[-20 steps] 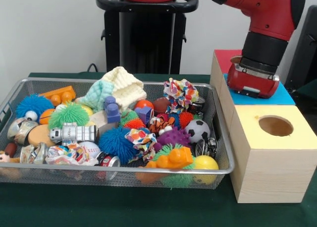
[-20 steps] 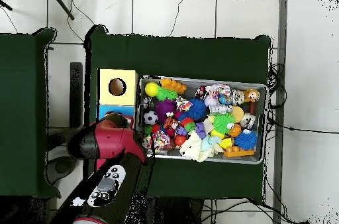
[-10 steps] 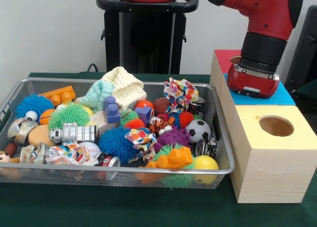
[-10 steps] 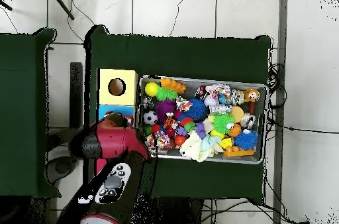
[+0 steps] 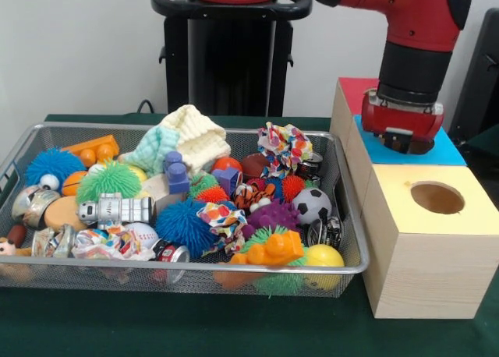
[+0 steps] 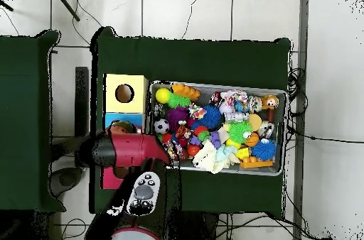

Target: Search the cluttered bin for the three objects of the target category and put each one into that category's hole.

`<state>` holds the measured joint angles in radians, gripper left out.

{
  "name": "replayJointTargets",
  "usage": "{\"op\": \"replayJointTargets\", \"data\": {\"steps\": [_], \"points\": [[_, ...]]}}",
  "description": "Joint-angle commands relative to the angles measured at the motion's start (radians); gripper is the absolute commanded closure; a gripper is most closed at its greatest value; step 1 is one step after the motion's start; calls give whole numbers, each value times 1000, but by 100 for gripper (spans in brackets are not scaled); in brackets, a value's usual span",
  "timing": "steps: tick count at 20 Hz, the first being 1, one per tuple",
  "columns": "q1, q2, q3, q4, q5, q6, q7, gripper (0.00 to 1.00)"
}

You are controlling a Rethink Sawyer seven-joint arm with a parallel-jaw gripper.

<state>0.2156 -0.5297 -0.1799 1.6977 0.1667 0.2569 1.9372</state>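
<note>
Seen from the front only: yellow-topped wooden box (image 5: 427,248) with its round hole (image 5: 436,197) in plain sight, blue-topped box (image 5: 405,148) behind it under the red arm's gripper (image 5: 400,140), jaws hidden, so open or closed cannot be told, nothing visibly held. Seen from overhead only: arm covering most of the blue box, gripper itself out of sight. Still heaped in the wire mesh bin (image 5: 352,240) on the green-clothed bench (image 5: 195,326): balls, spiky toys, cloths.
</note>
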Motion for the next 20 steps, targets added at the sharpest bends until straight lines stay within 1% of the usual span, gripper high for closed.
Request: {"op": "replayJointTargets", "data": {"steps": [1,3,8,11,15,17,20], "points": [[-9,-157,90,19,3,204,84,100],[-22,-162,99,25,0,195,79,100],[-14,-142,90,1,-19,163,82,100],[-11,-139,92,7,-20,140,91,100],[-4,-145,80,-8,-22,153,94,100],[-11,-165,79,-25,-21,194,80,100],[-18,-208,56,-80,-27,317,55,100]]}}
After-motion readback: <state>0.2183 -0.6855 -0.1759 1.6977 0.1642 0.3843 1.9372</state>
